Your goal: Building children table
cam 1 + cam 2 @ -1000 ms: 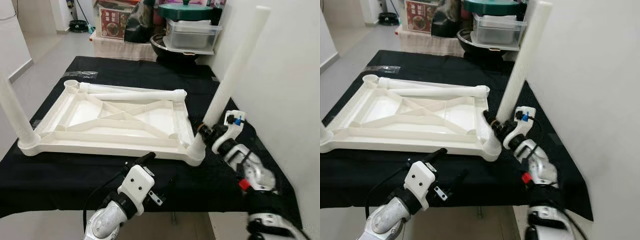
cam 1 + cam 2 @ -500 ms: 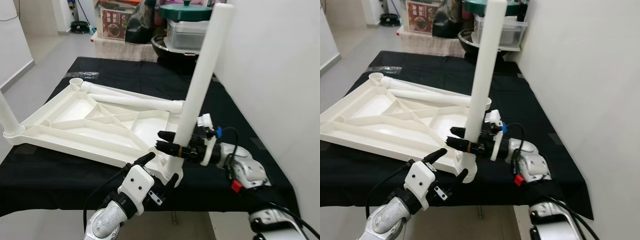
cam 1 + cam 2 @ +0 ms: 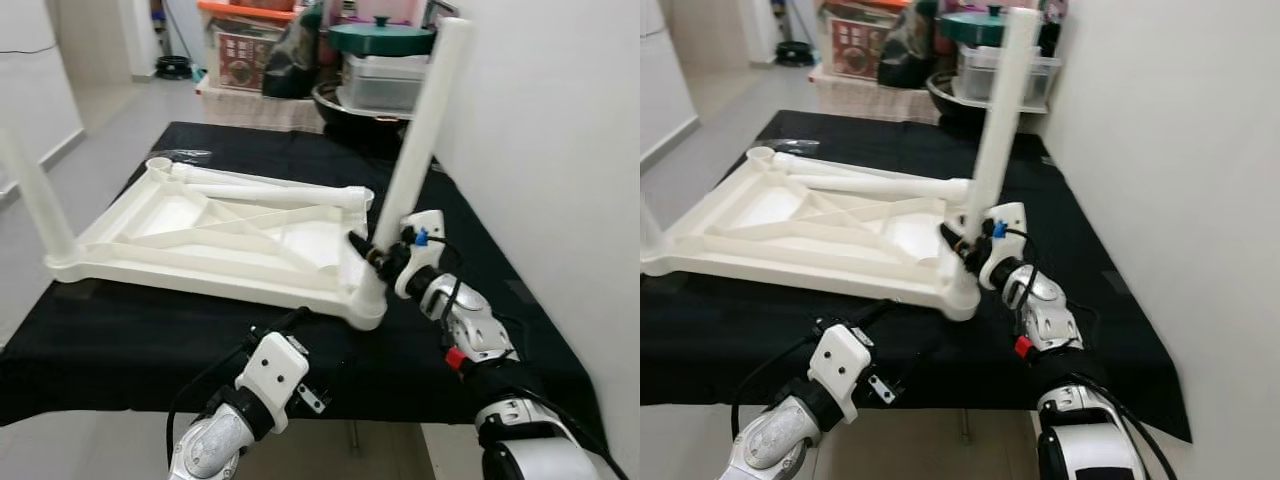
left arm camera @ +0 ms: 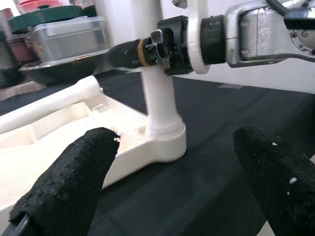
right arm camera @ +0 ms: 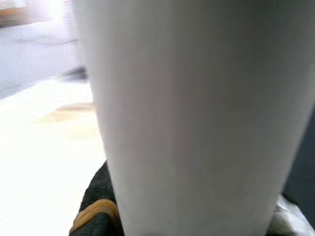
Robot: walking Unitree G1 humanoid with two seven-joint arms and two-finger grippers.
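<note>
While the upturned tabletop (image 3: 215, 235) lies on the black cloth (image 3: 120, 345), the right gripper (image 3: 372, 256) clamps the leg (image 3: 420, 140) just above its corner socket, probably seating it; the left gripper (image 4: 172, 191) waits spread open nearby.

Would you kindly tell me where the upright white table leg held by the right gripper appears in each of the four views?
Left eye view: upright table leg, right of centre, rising from the tabletop's near corner socket.
Right eye view: just right of centre.
Left wrist view: upper middle, its base in the socket, beyond the left gripper.
Right wrist view: close up, across the frame.
Shared landmark: the right gripper clamped low on the leg.
</note>
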